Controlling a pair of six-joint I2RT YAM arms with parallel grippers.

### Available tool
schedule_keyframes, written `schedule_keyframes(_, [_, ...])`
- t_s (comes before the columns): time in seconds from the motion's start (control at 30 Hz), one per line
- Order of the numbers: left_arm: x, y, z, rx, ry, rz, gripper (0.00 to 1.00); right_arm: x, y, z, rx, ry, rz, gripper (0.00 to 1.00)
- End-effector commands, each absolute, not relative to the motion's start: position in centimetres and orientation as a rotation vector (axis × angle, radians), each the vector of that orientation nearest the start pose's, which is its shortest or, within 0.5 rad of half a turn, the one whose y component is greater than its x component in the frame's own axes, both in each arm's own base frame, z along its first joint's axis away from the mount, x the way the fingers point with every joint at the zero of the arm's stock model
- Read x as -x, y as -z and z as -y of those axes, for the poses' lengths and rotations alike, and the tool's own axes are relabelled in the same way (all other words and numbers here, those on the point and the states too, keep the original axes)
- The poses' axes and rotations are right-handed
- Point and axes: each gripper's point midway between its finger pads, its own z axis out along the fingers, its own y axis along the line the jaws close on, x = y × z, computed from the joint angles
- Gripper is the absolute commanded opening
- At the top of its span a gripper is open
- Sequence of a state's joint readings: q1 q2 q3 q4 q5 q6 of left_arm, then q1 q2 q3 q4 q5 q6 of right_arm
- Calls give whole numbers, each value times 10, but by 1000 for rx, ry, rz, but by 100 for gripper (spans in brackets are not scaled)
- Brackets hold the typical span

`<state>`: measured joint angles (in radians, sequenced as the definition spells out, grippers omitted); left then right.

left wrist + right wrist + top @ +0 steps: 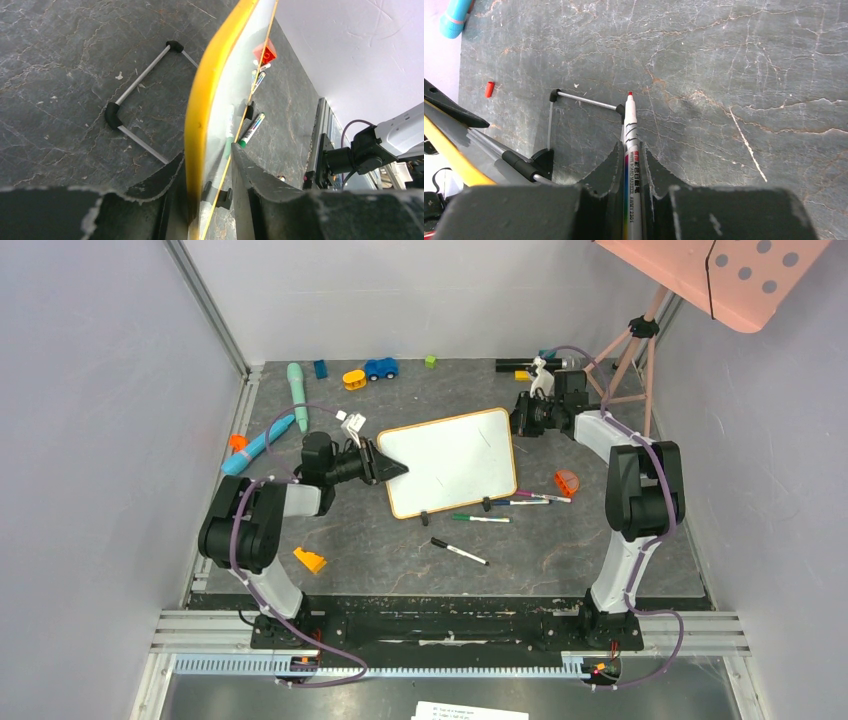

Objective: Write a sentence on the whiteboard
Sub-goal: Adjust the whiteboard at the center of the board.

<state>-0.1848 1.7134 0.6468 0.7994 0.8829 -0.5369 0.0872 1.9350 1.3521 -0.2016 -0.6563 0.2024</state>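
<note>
The right claw (pixel 630 150) is clamped narrow on a marker (pixel 630 120), which juts out past the fingertips with its cap off and its red tip bare. The tip hangs over bare counter (pixel 734 65), touching nothing. At 8 o'clock from the tip is the wire stand (pixel 586 101) on the back of the board. A small red piece (pixel 489 89), possibly the cap, lies further out at 9 o'clock.

The left claw (pixel 207 160) is closing on the board (pixel 455 455), one finger on the back's side and one on the white face's, not yet pinching the frame at the board's 9 o'clock edge. Its wrist view shows the board on edge between the fingers, with the stand folded out behind it, so the board looks propped or tipped up and not lying flat. How steeply, I cannot tell.

From above, the board sits mid-counter between the two arms. The right claw is just off its 1 o'clock corner, near but apart from the writing face. Spare pens (pixel 480 518) lie on the counter along the board's 5 o'clock side.

As for progress, the face reads blank in the overhead view and no red strokes show, so the sentence looks not yet begun. The set-up appears nearly done: marker uncapped and gripped, board about to be steadied. What is left then is to bring the tip round onto the white face and write every word.
</note>
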Motion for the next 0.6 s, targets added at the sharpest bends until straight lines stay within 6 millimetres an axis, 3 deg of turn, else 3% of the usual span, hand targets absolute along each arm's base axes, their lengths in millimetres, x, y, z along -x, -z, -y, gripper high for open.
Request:
schedule_keyframes(0.0, [-340, -123, 217, -426, 1302, -1860, 36, -457, -108, -167, 222, -976, -2270, 0])
schedule_keyframes(0.17, [-339, -123, 219, -445, 1318, -1863, 26, -454, -108, -169, 229, -988, -2272, 0])
schedule_keyframes(0.57, [-338, -117, 223, -445, 1333, -1887, 23, -435, -110, -170, 249, -1006, -2275, 0])
